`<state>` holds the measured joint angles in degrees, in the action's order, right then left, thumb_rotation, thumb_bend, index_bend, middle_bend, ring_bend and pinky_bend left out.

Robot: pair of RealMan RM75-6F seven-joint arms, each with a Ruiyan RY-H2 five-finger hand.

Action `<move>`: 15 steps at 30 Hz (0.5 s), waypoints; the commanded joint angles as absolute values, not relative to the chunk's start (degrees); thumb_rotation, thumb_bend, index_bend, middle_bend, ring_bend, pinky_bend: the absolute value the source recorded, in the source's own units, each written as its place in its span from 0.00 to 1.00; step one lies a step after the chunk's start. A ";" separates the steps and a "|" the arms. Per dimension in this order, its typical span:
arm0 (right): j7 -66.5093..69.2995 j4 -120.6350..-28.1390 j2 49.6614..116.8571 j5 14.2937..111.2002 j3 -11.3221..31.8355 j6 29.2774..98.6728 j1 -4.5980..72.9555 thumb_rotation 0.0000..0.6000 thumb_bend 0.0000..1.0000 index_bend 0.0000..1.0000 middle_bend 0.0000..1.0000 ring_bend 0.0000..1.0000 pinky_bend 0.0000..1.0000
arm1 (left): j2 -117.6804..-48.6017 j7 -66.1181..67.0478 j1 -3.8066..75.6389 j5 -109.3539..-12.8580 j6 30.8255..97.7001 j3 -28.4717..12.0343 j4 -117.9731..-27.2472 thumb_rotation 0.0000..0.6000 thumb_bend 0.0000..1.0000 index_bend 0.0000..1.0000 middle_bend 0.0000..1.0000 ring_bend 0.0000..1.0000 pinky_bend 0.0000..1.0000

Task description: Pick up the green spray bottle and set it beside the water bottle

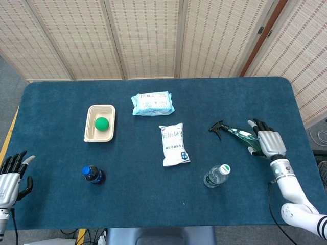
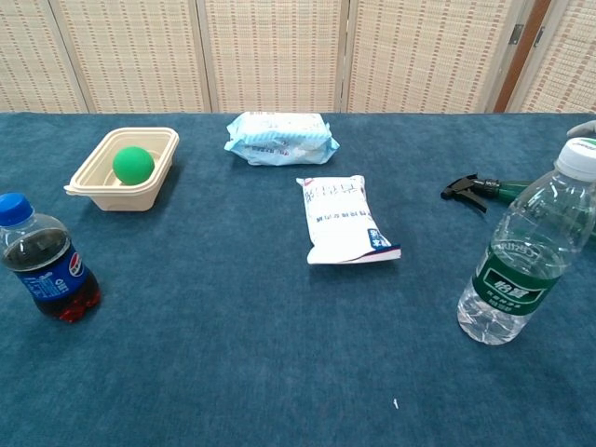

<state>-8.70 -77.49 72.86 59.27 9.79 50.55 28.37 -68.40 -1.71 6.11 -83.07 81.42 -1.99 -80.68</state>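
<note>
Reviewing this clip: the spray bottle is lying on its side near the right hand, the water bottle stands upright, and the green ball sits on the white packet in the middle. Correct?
Not quite. The green ball sits in the beige tray, not on the white packet; the head view shows this. The spray bottle does lie on its side at the right hand, and the water bottle stands upright.

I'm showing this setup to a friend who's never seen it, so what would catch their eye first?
Probably the right hand resting over the body of the green spray bottle, which lies on its side near the table's right edge. Next, the upright water bottle in front of it, and the green ball bright in its beige tray on the left.
</note>
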 commanded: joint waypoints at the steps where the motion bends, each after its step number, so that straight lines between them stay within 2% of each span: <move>1: -7.88 -76.01 73.55 59.20 9.45 49.25 28.73 1.00 0.23 0.00 0.03 0.00 0.19 | -68.45 -1.74 5.90 -83.42 81.77 -1.78 -80.71 1.00 0.61 0.14 0.05 0.00 0.00; 15: -11.53 -73.60 73.86 56.18 9.01 44.13 32.49 1.00 0.24 0.00 0.04 0.00 0.19 | -69.60 -2.20 6.33 -84.76 81.51 -1.33 -79.34 1.00 0.61 0.14 0.05 0.00 0.00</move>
<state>-11.33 -73.92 73.67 56.43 9.01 44.47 32.22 -69.49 -2.07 6.31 -84.73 81.57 -1.37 -79.47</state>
